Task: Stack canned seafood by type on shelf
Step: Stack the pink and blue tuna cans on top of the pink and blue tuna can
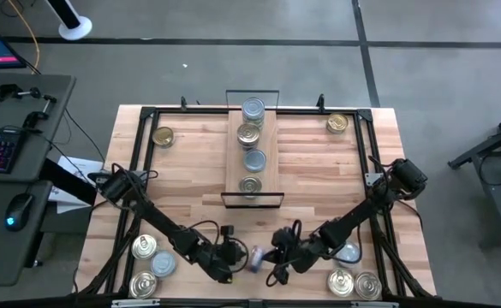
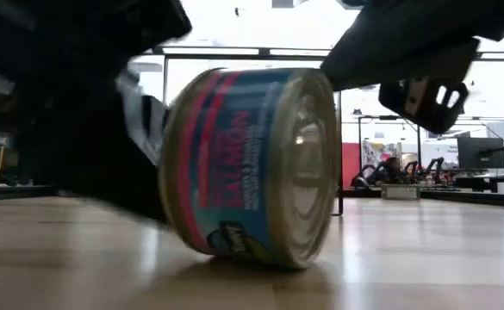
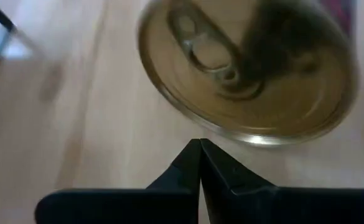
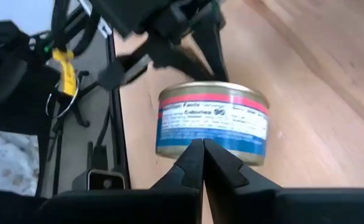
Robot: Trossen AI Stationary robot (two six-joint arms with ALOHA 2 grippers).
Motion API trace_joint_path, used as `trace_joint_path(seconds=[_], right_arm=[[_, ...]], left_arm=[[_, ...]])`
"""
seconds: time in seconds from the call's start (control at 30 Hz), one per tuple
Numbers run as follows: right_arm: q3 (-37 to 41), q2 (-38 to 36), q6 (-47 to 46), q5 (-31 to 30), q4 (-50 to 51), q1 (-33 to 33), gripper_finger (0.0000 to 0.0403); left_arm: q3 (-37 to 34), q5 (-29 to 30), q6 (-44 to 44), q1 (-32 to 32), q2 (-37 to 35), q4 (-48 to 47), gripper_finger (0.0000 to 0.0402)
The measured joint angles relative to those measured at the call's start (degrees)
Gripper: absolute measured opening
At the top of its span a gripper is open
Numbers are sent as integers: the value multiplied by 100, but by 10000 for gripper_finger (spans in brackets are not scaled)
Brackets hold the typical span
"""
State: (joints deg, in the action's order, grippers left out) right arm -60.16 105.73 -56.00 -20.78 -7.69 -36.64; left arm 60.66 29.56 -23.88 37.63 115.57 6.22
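One small round tin with a blue and pink label and a gold pull-tab lid (image 1: 255, 256) stands tilted on its edge on the butcher-block tabletop (image 1: 190, 171) near the front edge, between the two grippers. The left gripper (image 3: 200, 163) has its dark fingers pressed together, tips just short of the lid. The right gripper (image 4: 202, 163), fingers likewise pressed together, points at the labelled side wall, holding nothing. Farther back, the narrow light-wood shelf with black wire ends (image 1: 232, 162) carries four tins in a row. Beyond the table, the low view shows a bright room with monitors.
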Motion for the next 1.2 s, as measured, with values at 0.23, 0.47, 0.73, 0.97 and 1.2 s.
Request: trace_joint_path(seconds=[0.23,0.47,0.73,0.97,1.2], right_arm=[[-1,-34,162,-34,12,80,0],[-243,-138,191,432,878,43,0],[-254,-106,-53,854,797,-113,0],[-254,-27,-118,768,604,-125,0],[-254,224,-429,628,438,-112,0]], left_arm=[[17,57,-252,0,-28,-362,0],[35,42,-308,184,-48,-404,0],[35,217,-40,258,-48,-385,0],[35,222,377,-235,-50,-187,0],[35,-430,931,-644,-57,364,0]])
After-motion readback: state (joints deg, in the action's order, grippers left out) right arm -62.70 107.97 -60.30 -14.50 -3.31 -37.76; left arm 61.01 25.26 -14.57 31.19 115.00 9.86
